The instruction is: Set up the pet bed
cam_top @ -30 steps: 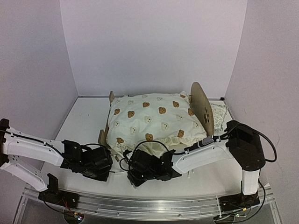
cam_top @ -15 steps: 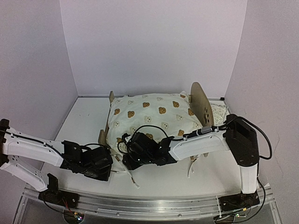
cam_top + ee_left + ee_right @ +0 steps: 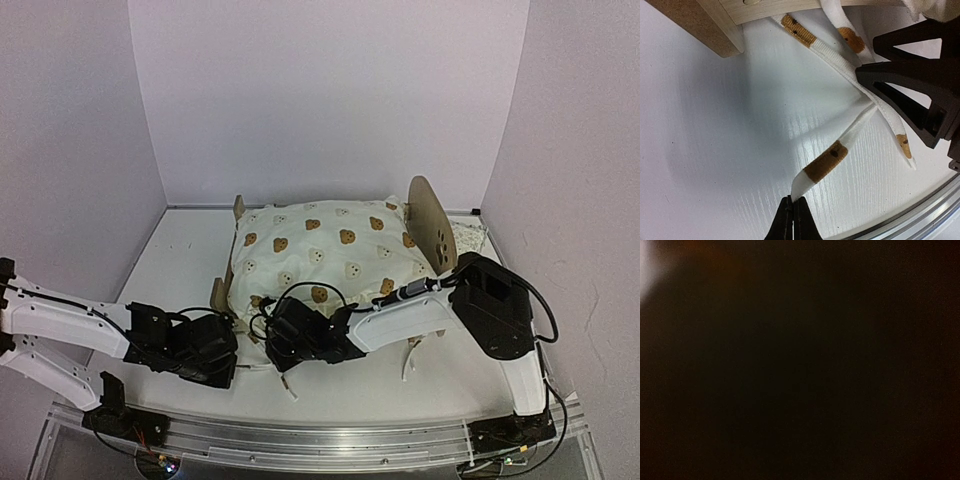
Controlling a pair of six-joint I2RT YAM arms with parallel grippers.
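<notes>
The pet bed stands mid-table, with its rounded paw-print headboard (image 3: 433, 232) on the right and its low footboard (image 3: 219, 293) on the left. The cream bear-print quilt (image 3: 330, 255) covers it and hides the mattress. My left gripper (image 3: 233, 352) is low by the bed's near-left corner. In the left wrist view it (image 3: 793, 214) is shut on the end of a white quilt tie with brown patches (image 3: 825, 162). My right gripper (image 3: 270, 340) is pressed against the quilt's near edge. Its black fingers (image 3: 910, 85) touch the ties. The right wrist view is dark.
A small grey-speckled white pillow (image 3: 468, 238) lies behind the headboard at the right wall. More loose ties (image 3: 410, 362) trail on the white table in front of the bed. A wooden bed leg (image 3: 705, 25) is close to my left gripper. A metal rail (image 3: 320, 440) runs along the near edge.
</notes>
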